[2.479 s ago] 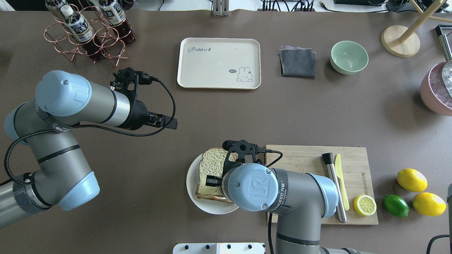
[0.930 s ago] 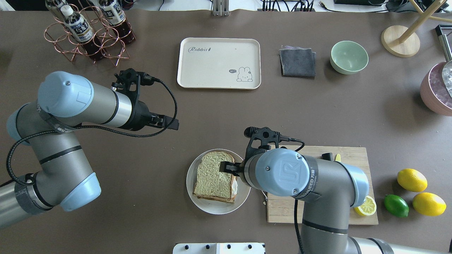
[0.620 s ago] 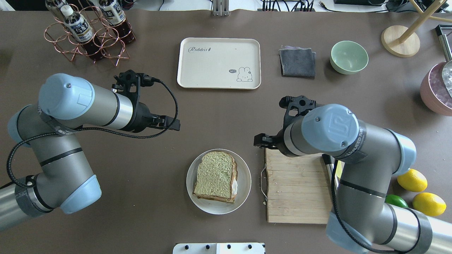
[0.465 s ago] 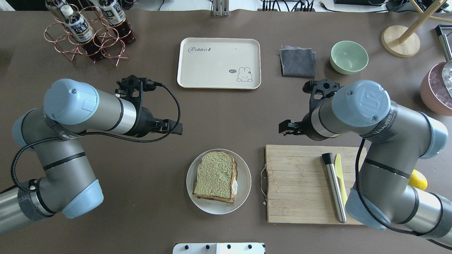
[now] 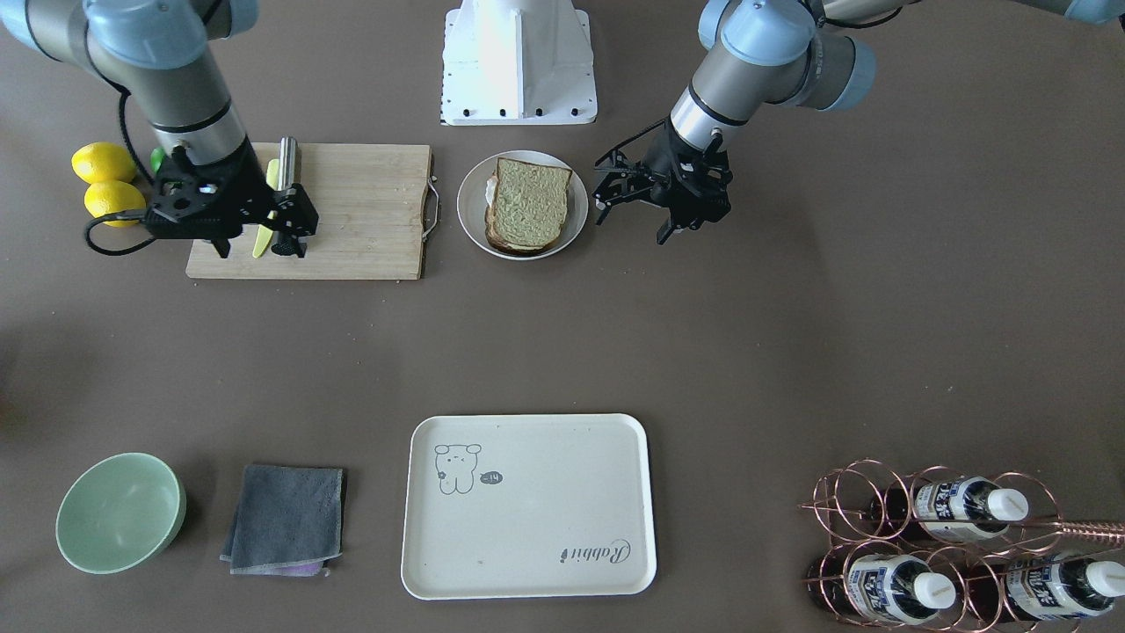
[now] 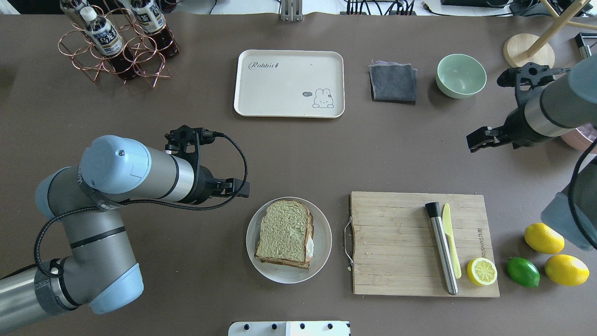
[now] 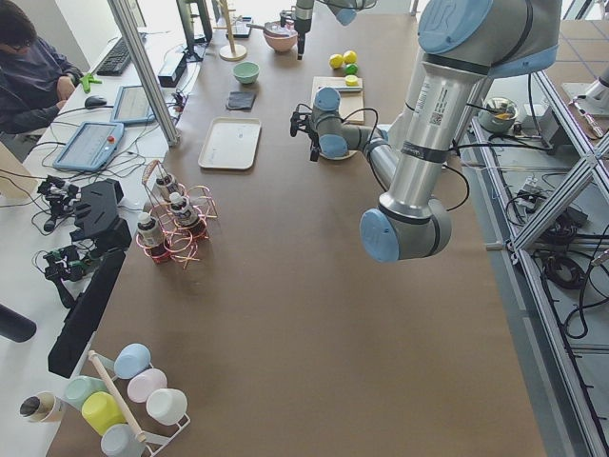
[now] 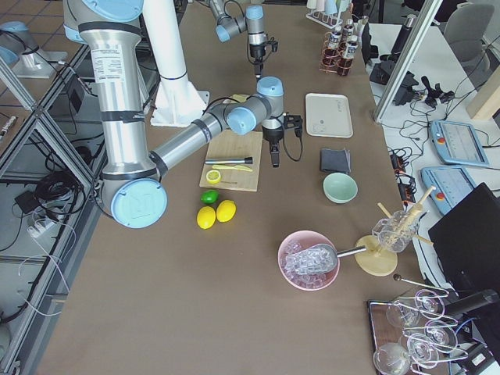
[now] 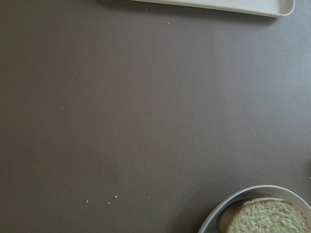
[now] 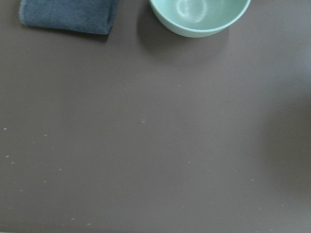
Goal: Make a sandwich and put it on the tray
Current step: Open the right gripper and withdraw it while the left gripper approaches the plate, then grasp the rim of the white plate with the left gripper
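Note:
The sandwich (image 6: 284, 231) lies assembled on a round white plate (image 6: 322, 224) at the table's near middle. Its bread slice faces up and egg white peeks out at the right edge (image 6: 309, 245). It also shows in the front-facing view (image 5: 527, 202) and at the left wrist view's bottom right (image 9: 267, 218). The cream tray (image 6: 289, 84) lies empty at the far middle (image 5: 527, 505). My left gripper (image 6: 241, 187) is open and empty, just left of the plate (image 5: 631, 227). My right gripper (image 6: 473, 141) is open and empty, far off to the right.
A wooden cutting board (image 6: 396, 242) right of the plate carries a steel muddler (image 6: 440, 247), a yellow knife (image 6: 451, 242) and a lemon half (image 6: 482, 271). A green bowl (image 6: 461, 74), a grey cloth (image 6: 393, 83) and a bottle rack (image 6: 116, 42) stand along the far side.
My right gripper has left the sandwich and swung up and away to the far right. My left gripper has moved toward the plate. The top slice now rests on the sandwich.

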Tool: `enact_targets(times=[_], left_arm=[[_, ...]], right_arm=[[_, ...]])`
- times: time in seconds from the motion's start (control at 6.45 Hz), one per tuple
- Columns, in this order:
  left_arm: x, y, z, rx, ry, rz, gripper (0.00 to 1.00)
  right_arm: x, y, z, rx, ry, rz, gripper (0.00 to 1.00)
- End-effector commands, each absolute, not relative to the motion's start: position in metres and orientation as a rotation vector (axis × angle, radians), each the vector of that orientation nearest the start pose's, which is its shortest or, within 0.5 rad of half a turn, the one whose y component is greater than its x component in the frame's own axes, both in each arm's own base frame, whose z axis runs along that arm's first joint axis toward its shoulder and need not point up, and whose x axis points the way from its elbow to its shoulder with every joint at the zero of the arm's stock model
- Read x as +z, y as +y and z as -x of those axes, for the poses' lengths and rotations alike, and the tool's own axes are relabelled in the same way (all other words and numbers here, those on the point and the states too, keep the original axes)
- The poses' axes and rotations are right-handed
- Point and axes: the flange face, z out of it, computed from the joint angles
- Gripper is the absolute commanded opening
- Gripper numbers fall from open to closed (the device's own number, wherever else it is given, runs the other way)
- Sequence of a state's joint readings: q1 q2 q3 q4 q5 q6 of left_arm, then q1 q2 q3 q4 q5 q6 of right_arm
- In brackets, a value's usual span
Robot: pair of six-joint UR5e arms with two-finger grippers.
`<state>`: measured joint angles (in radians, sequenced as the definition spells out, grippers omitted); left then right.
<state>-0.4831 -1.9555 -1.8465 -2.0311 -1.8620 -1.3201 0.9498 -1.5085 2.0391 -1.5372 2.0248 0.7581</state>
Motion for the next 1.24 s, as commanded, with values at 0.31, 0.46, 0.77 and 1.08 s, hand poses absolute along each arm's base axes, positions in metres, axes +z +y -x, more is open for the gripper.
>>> enact_targets(times=[0.31,0.46,0.77,1.08], left_arm=[[0.277,-0.308,-0.534,-0.119,1.112,-0.064,0.97],[0.279,-0.308,-0.534,-0.111,1.111,-0.066,0.98],[0.273,-0.307,-0.532,-0.059,1.141,-0.101,0.98],[0.285,-0.315,-0.529,-0.079,1.124,-0.106,0.92]], right_arm=[[0.449,-0.465,0.126,0.022,-0.683,-0.152,1.00],[0.449,-0.465,0.124,0.014,-0.682,-0.157,1.00],[0.455,-0.463,0.118,0.009,-0.673,-0.157,1.00],[0.457,-0.461,0.114,0.010,-0.672,-0.156,1.00]])
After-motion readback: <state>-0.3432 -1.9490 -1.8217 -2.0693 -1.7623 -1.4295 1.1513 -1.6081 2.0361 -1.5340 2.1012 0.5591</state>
